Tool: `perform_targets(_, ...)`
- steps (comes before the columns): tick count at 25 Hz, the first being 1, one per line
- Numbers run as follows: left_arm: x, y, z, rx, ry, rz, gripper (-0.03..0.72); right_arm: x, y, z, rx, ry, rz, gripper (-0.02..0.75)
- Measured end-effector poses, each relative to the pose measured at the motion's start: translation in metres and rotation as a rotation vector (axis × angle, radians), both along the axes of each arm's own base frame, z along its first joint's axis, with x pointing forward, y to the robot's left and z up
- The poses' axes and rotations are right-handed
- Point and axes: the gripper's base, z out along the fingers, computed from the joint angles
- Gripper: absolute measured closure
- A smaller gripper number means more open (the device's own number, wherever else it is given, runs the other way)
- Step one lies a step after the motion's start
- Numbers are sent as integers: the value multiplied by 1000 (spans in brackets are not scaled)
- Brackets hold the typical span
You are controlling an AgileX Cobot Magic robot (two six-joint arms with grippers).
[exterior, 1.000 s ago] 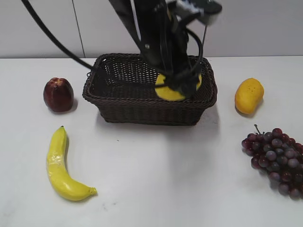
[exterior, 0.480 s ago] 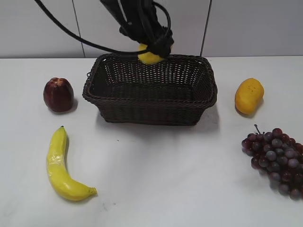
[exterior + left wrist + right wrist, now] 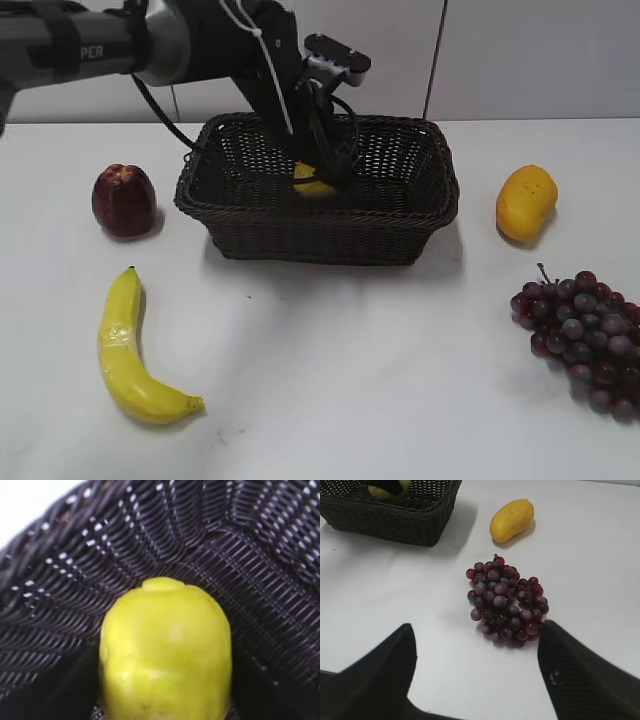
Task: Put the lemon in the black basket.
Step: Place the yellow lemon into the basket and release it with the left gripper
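Observation:
The lemon [image 3: 311,182], bright yellow, is inside the black basket [image 3: 320,235], low against its back wall near the middle. My left gripper [image 3: 325,162] reaches down into the basket from the upper left and is open around the lemon. In the left wrist view the lemon [image 3: 165,650] fills the middle, with dark fingers at both sides and the basket weave [image 3: 250,555] all around it. My right gripper [image 3: 477,672] is open and empty above the bare table, near the grapes. It does not show in the exterior view.
A dark red apple [image 3: 124,200] and a banana [image 3: 128,350] lie left of the basket. An orange-yellow mango [image 3: 526,202] and a bunch of purple grapes [image 3: 585,335] lie to its right. A wall runs behind the table.
The left gripper carried the lemon from the basket's right side toward its middle and lowered it into the basket.

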Motion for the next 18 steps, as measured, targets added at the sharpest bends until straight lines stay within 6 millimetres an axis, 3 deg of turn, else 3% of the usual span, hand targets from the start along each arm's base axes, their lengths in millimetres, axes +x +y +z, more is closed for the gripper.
perform_targets(4,0,0,-6,9,17,-1,22,0,0,0,0,0,0,167)
perform_targets(10,-8,4,-3,57,86,-16,10,0,0,0,0,0,0,167)
perform_targets(15,-16,18,35,94,91,-11,30,0,0,0,0,0,0,167)
perform_targets(18,-15,40,64,93,100,78,43,0,0,0,0,0,0,167)
